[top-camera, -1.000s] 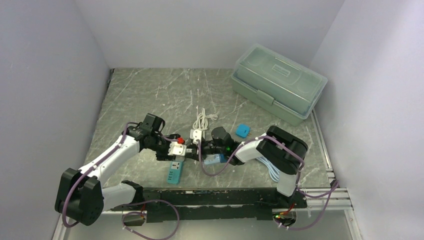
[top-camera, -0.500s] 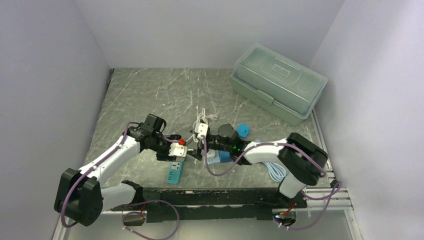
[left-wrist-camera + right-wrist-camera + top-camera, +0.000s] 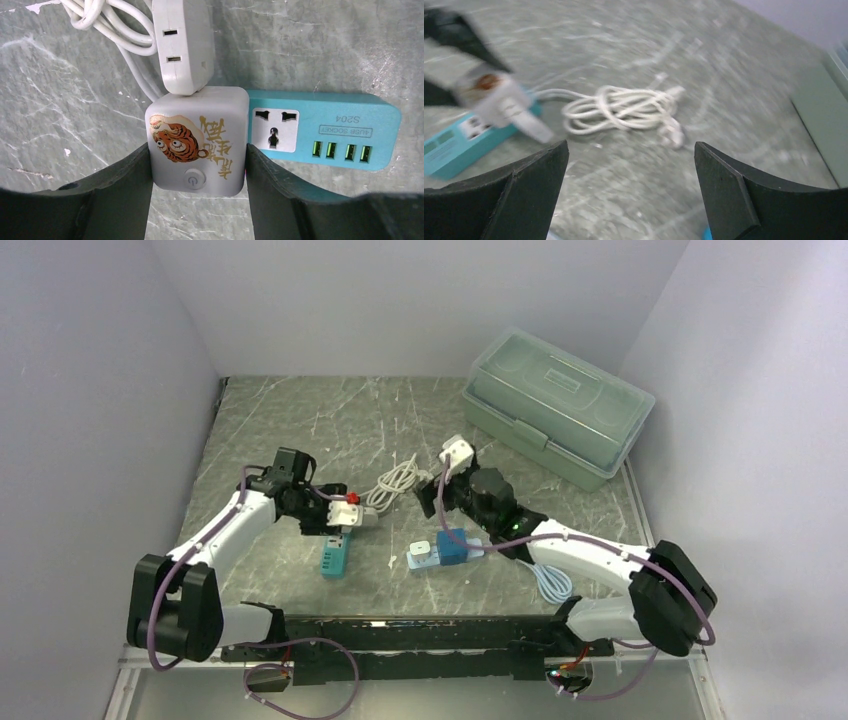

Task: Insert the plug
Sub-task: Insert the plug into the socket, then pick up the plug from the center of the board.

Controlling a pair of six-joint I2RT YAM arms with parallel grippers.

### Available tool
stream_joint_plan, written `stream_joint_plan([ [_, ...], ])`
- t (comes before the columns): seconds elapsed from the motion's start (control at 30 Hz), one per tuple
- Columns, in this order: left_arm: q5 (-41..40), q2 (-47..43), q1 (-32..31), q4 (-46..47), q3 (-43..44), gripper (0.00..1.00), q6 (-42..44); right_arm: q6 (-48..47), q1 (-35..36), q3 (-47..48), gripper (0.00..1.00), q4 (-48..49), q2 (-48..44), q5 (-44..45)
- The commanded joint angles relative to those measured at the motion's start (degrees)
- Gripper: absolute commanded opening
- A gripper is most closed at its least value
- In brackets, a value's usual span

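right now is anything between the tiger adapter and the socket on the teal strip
Nothing visible. The tiger adapter, held in the left jaws, sits right beside the uncovered socket of the teal strip.

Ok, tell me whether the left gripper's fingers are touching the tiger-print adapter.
Touching. The left wrist view shows both fingers of the left gripper flush against the tiger-print adapter, no gap.
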Motion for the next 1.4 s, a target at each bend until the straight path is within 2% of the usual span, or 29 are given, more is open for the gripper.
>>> stream_joint_plan([
  [0.0, -7.45, 0.47, -0.98, -1.51, -0.78, 0.47, 2.01, 14.02, -4.66, 7.88, 1.00, -18.19, 2.09, 16.78],
  [0.03, -7.50, 0.13, -1.09, -1.60, -0.90, 0.64, 1.52, 15.27, -5.80, 9.53, 1.00, -21.43, 3.45, 17.68],
  [0.13, -7.82, -1.00, -1.11, -1.94, -0.48, 0.98, -1.23, 19.62, -8.53, 14.77, 1.00, -31.39, 8.84, 22.17],
  [0.23, -7.85, -1.48, -1.03, -3.32, 1.85, 1.00, -6.25, 23.58, -9.96, 18.92, 1.00, -39.99, 13.89, 26.78],
  [0.4, -5.90, -2.40, -0.33, -6.69, 7.33, 1.00, -14.67, 29.74, -10.14, 20.48, 1.00, -45.40, 19.01, 30.04],
  [0.77, -5.80, -2.50, 1.07, -12.32, 22.07, 1.00, -27.91, 32.90, -12.23, 18.26, 0.98, -41.44, 23.65, 29.14],
  [0.9, -9.88, -2.52, 2.13, -9.68, 25.78, 1.00, -34.50, 33.17, -12.95, 18.35, 0.92, -40.48, 25.43, 28.23],
  [1.1, -9.53, -3.50, 4.64, -9.81, 29.76, 1.00, -37.10, 33.50, -13.20, 17.63, 0.86, -39.95, 25.67, 28.15],
  [1.23, -10.18, -4.01, 4.87, -8.71, 31.31, 1.00, -38.48, 33.99, -13.43, 16.95, 0.72, -39.42, 25.50, 27.28],
  [1.37, -10.24, -4.79, 4.89, -8.22, 33.40, 1.00, -40.76, 34.48, -13.51, 17.01, 0.74, -40.07, 26.07, 26.55],
])
